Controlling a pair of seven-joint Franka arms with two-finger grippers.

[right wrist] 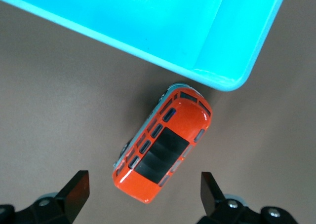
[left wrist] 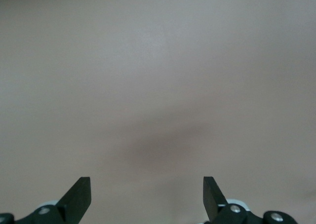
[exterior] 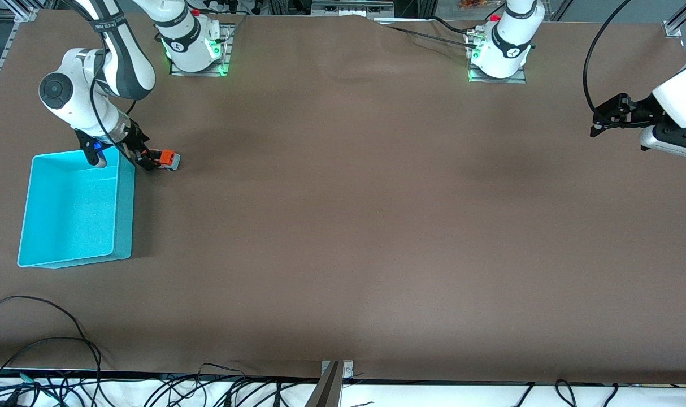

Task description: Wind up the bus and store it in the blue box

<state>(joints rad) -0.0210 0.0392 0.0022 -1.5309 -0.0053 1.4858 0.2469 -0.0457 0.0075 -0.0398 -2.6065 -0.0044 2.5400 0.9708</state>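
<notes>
Front view, upper left of the frame: the right gripper (exterior: 142,158) hangs just above the table (exterior: 365,226), over the bus (exterior: 165,159) and beside the upper corner of the blue box (exterior: 125,209). The bus sits on the table just outside that corner, at the right arm's end of the table, close to the box wall but contact cannot be told. In the right wrist view the bus (right wrist: 163,149) shows its orange roof with a dark panel in the centre of the frame, tilted diagonally, with one end near the rounded corner of the blue box (right wrist: 232,81); the right gripper (right wrist: 143,194) has its 2 fingers spread apart, 1 at each lower corner of the frame, not touching the bus. The left gripper (exterior: 597,124) waits at the right edge of the front view over bare table; the left wrist view shows its fingers (left wrist: 79,194) apart, nothing between them.
</notes>
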